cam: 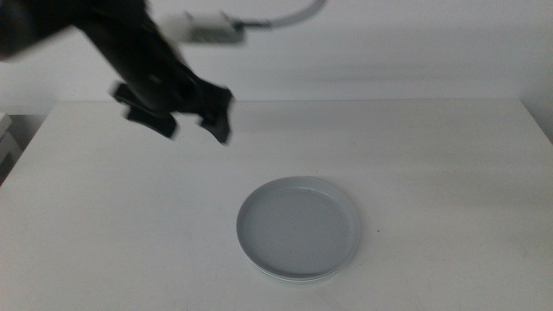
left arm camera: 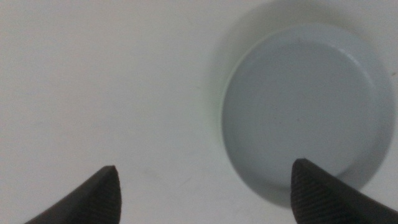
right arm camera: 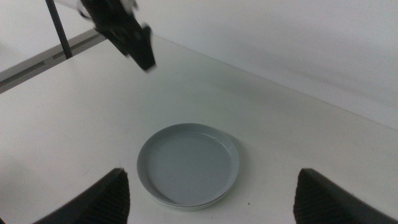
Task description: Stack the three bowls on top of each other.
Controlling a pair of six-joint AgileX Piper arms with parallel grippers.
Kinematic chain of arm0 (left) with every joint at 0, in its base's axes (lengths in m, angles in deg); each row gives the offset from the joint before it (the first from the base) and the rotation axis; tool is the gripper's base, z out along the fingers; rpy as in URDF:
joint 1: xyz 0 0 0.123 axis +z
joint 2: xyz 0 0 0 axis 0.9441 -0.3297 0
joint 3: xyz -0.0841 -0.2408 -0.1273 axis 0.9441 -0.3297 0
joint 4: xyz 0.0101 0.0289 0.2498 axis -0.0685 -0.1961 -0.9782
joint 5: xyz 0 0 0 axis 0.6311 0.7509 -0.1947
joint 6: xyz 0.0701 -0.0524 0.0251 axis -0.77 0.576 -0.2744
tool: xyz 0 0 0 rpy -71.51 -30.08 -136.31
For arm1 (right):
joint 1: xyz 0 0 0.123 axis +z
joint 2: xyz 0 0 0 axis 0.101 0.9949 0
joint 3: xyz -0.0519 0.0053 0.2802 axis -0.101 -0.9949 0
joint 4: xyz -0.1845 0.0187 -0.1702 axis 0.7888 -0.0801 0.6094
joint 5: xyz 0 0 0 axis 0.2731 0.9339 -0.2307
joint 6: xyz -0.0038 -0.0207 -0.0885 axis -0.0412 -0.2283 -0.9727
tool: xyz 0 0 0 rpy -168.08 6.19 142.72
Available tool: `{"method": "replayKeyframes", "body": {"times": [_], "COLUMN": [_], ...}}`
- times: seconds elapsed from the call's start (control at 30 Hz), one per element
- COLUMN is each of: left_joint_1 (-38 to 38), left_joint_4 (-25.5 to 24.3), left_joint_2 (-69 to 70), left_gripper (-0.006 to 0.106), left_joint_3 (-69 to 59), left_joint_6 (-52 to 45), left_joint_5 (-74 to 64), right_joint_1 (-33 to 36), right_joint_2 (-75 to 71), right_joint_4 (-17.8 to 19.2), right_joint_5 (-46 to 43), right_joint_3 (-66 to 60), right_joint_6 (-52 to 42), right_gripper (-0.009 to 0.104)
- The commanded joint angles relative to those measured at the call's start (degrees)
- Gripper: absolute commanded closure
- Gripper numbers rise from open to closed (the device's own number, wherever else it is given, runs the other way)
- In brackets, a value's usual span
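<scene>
A grey-blue bowl sits on the white table toward the front, just right of centre. A paler rim shows under it, so it rests on at least one other dish; what lies below is mostly hidden. My left gripper hangs in the air above the table's back left, well clear of the bowl, blurred, jaws open and empty. In the left wrist view the bowl lies beyond my open left gripper. My right gripper is open and empty, high above the bowl, and is out of the middle view.
The white table ends at a pale wall behind. A dark stand leg and a grey rail are at the table's far side in the right wrist view, where the left gripper also shows.
</scene>
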Motion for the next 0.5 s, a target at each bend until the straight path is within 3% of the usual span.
{"method": "replayKeyframes", "body": {"times": [0.0, 0.47], "left_joint_1": [1.7, 7.61], "left_joint_4": [0.84, -8.9], "left_joint_2": [6.92, 22.26], "left_gripper": [0.01, 0.01], "left_joint_3": [1.83, 1.83], "left_joint_6": [0.46, 0.58], "left_joint_5": [-0.75, 13.34], "right_joint_1": [0.08, 0.08], "right_joint_2": [0.17, 0.17], "right_joint_4": [-0.19, -0.19], "right_joint_5": [-4.37, -4.37], "right_joint_3": [1.33, 1.33], "right_joint_6": [-0.48, -0.48], "right_gripper": [0.0, 0.0]}}
